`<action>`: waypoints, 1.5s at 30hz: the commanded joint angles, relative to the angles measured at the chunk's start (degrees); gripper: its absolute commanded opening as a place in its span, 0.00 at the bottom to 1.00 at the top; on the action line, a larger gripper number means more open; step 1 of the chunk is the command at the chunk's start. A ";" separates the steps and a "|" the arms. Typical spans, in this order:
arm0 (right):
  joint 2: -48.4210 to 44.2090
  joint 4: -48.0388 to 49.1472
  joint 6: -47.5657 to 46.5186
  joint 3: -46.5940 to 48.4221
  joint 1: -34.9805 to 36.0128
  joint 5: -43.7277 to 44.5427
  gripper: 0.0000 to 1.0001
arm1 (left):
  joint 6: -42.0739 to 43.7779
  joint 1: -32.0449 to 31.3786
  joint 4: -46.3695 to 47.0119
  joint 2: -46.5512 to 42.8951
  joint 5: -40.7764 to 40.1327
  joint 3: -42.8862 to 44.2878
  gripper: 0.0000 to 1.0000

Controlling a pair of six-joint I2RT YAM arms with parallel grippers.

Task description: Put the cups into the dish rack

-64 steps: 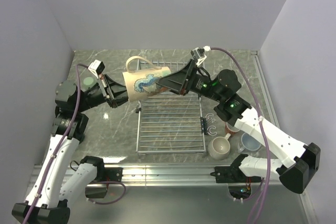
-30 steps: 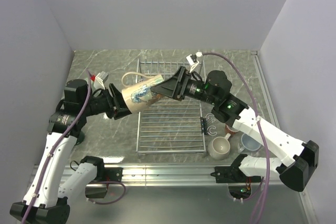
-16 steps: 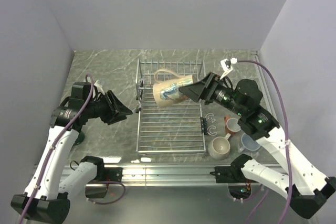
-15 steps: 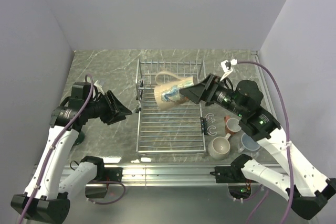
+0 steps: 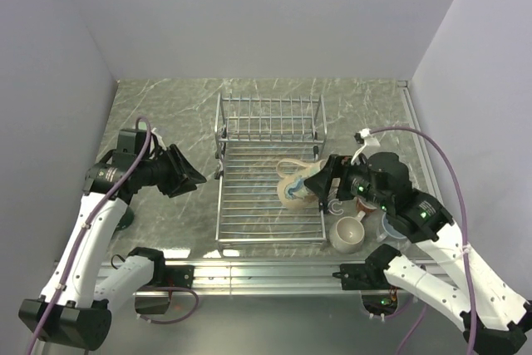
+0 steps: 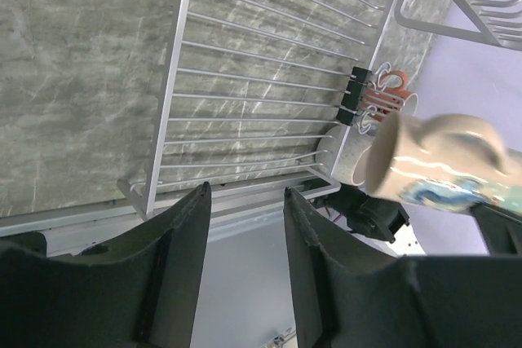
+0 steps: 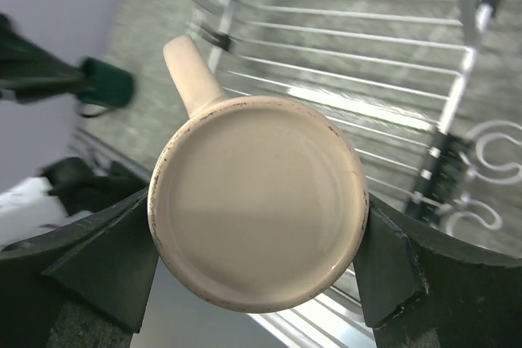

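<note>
- The dish rack (image 5: 221,205) sits square in the middle, with its flat grid base at the near end and its upright slots at the far end.
- The right gripper (image 5: 318,182) is clamped on the tan mug (image 5: 293,190). The left gripper (image 5: 191,176) hangs off the rack's left side, jaws apart and empty.
- That mug lies on its side over the grid's right part (touching the wires or not, I can't tell). Its length runs straight out from the jaws, mouth leftward, handle toward the slots.

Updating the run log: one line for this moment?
right gripper: shut on tan mug, over dish rack | left gripper: open, empty, left of rack | cream mug: on table, right of rack
</note>
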 commanded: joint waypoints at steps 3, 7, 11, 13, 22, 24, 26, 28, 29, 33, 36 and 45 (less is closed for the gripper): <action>2.32 4.64 -2.35 0.61 1.74 6.04 0.00 | 0.65 -0.17 0.94 0.83 -1.49 0.85 0.45; 4.78 1.56 -4.20 1.23 4.45 13.32 0.00 | 0.82 -0.17 0.06 1.19 -2.98 1.38 0.45; 8.99 -2.65 -5.61 2.98 11.55 21.30 0.00 | 0.82 -0.17 -0.73 0.84 -3.60 0.85 0.44; 10.67 -3.63 -5.17 3.68 15.34 24.05 0.00 | 0.65 -0.17 -1.08 0.57 -3.77 0.41 0.44; 14.02 -9.34 3.61 2.11 26.26 35.75 0.00 | 0.38 -0.17 -2.32 -0.22 -4.92 0.41 0.44; 13.49 -10.83 4.67 1.49 26.44 37.15 0.00 | 0.47 -0.17 -2.49 -0.48 -4.92 0.15 0.44; 13.57 -12.77 5.02 1.05 26.96 38.30 0.00 | 0.38 -0.17 -2.40 -0.57 -5.18 -0.20 0.44; 13.92 -13.56 5.11 0.53 27.84 39.00 0.00 | 0.38 -0.17 -2.32 -0.57 -5.18 -0.29 0.44; 13.84 -13.13 4.33 0.18 28.11 38.48 0.00 | 0.56 -0.17 -2.14 -0.57 -5.01 -0.29 0.44; 13.57 -9.70 2.13 -0.88 30.39 34.26 0.00 | 0.91 -0.17 -3.01 0.66 -6.67 0.50 0.43; 15.15 -9.96 1.60 0.43 33.46 33.21 0.00 | 1.52 -0.17 -4.07 1.71 -9.04 1.73 0.44; 21.12 -18.30 2.56 5.62 40.32 36.27 0.22 | 1.96 -0.17 -6.70 2.42 -14.66 2.52 0.43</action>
